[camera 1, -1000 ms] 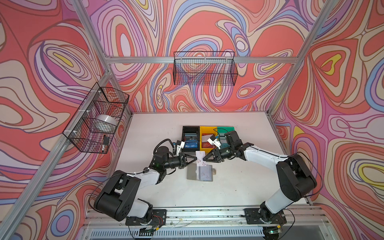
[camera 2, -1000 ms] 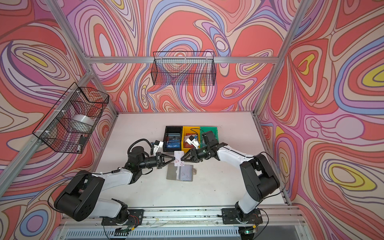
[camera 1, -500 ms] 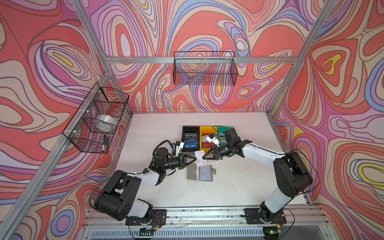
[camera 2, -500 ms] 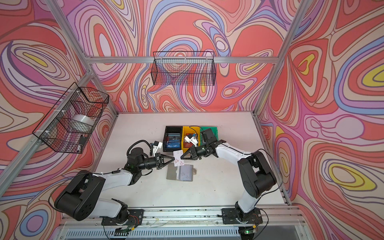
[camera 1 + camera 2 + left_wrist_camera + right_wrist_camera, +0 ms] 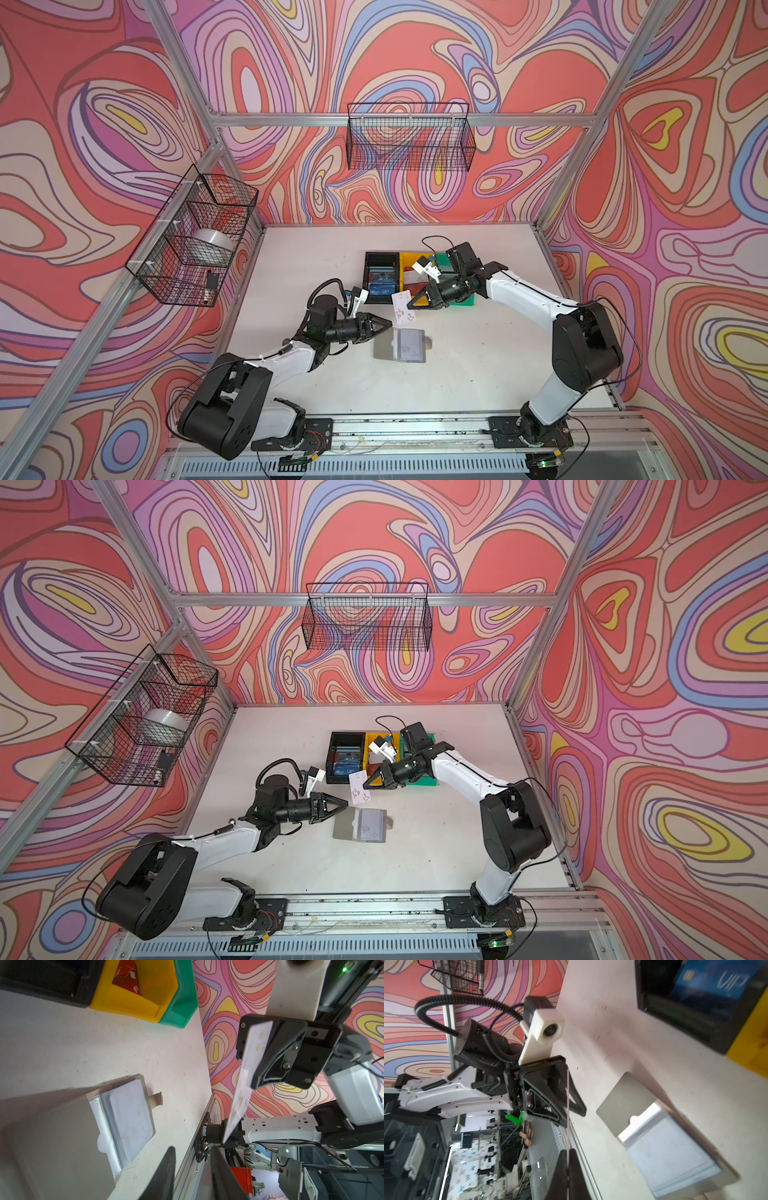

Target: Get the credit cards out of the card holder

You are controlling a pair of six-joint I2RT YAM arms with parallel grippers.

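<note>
I see a scuffed white table [image 5: 478, 365] inside swirl-printed walls [image 5: 415, 62], the stitched grey holder [image 5: 401, 351] lying open on it, my right gripper [image 5: 410, 304] pinching a thin white card [image 5: 401, 309] aloft nearby, left gripper [image 5: 389, 323] parted, empty.

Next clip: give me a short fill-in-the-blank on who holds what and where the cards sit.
The small white plastic card with red marks is pinched in the right gripper, while the left gripper stands ___ and empty.
The grey book-like card holder lies open on the white table, touched by ___ gripper.
The blue VIP card sits in the ___ plastic bin.
Missing: open; neither; black.
</note>
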